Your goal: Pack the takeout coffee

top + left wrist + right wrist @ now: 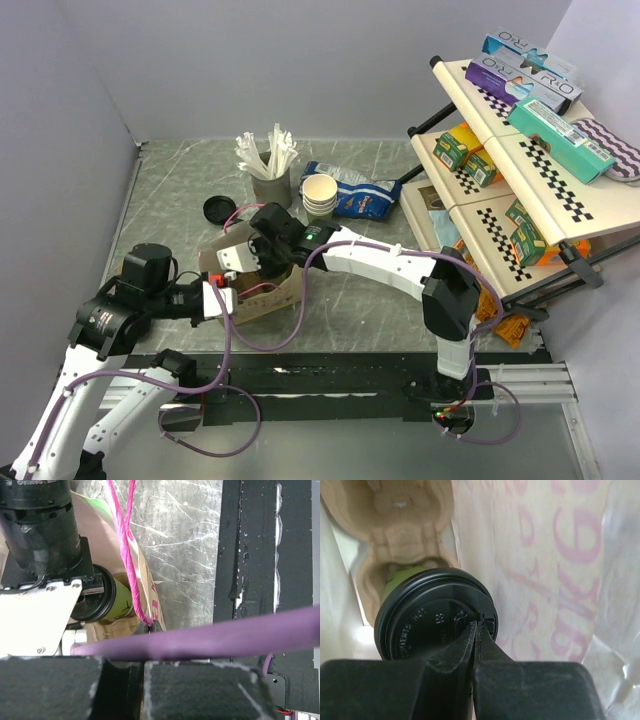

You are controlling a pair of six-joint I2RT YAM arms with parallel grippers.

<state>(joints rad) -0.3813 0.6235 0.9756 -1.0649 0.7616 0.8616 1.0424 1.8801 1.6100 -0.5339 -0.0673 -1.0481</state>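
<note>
the takeout coffee [432,615] has a black plastic lid, smooth, softly glossy, with raised lettering; its side is matt green paper. it sits in a moulded pulp tray [395,530], tan, fibrous and dull. the paper bag [545,570] is thin, pale brown, lightly creased, printed in pink, with a twisted pink cord handle [125,555]. the fingers [530,690] of the right hand [476,630] are black, matt and grainy, like foam or rubber; so are those of the left hand [145,665]. the surface [185,540] looks like grey stone, scratched, faintly shiny. a purple cable [225,637] is smooth plastic.
</note>
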